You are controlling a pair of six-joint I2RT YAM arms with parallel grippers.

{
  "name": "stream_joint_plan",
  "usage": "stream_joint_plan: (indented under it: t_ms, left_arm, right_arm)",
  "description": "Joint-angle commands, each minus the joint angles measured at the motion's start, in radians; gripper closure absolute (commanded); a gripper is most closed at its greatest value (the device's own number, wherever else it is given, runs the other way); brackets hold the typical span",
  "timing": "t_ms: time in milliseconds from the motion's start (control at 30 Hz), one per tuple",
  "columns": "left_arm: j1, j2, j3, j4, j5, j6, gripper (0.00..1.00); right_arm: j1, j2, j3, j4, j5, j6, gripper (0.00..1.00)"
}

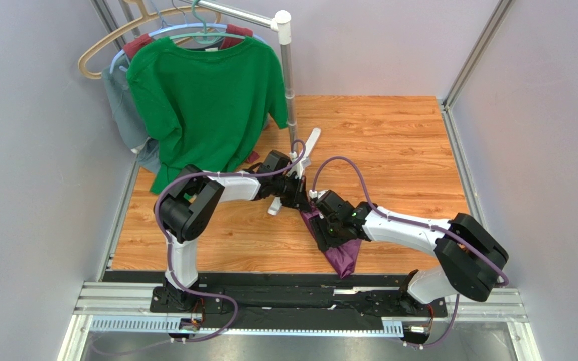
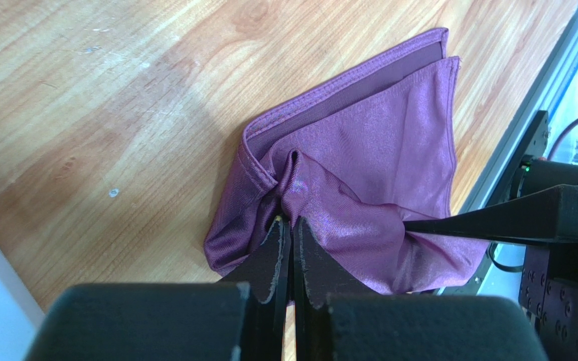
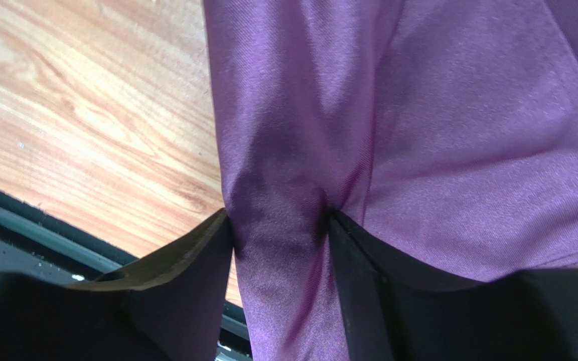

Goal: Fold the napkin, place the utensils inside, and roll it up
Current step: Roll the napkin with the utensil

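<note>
The dark purple napkin (image 1: 342, 254) is bunched between my two grippers near the table's front edge, its lower part drooping over the edge. My left gripper (image 1: 305, 200) is shut on a pinch of napkin (image 2: 375, 150), jaws pressed together (image 2: 292, 222). My right gripper (image 1: 324, 219) is closing on a thick fold of the cloth (image 3: 435, 113) between its fingers (image 3: 281, 226); one of its fingers (image 2: 495, 218) shows in the left wrist view pressing into the cloth. No spoon shows in any view.
A green T-shirt (image 1: 205, 98) hangs from a rack pole (image 1: 290, 90) at the back left, with a maroon garment (image 1: 141, 41) and a grey one (image 1: 122, 105) behind it. The rack's white foot (image 1: 308, 147) lies beside the left arm. A metal rail (image 1: 299, 301) runs along the front.
</note>
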Motion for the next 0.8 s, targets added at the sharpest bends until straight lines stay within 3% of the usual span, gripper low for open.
stream_joint_plan:
  t_ms: [0,167,233,267,467,767]
  left_arm:
    - [0.001,-0.047,-0.003,-0.033,-0.056,0.003,0.92]
    - [0.004,-0.131,-0.003,-0.033,-0.057,-0.017,0.52]
    - [0.011,-0.180,-0.003,-0.037,-0.060,-0.023,0.46]
    - [0.014,-0.193,-0.006,-0.040,-0.063,-0.025,0.35]
    - [0.032,-0.268,-0.010,-0.109,-0.095,0.006,0.33]
    - [0.044,-0.297,-0.087,-0.089,-0.100,0.046,0.33]
  right_arm:
    - [0.006,0.065,-0.069,0.039,0.030,0.072,0.51]
    - [0.004,0.063,-0.098,0.056,-0.021,0.098,0.70]
    - [-0.002,0.049,-0.117,0.081,-0.049,0.105,0.77]
    - [-0.006,0.034,-0.123,0.094,-0.089,0.106,0.78]
    - [-0.063,0.003,-0.178,0.184,-0.250,0.092,0.83]
    - [-0.212,-0.012,-0.238,0.293,-0.492,0.072,0.84]
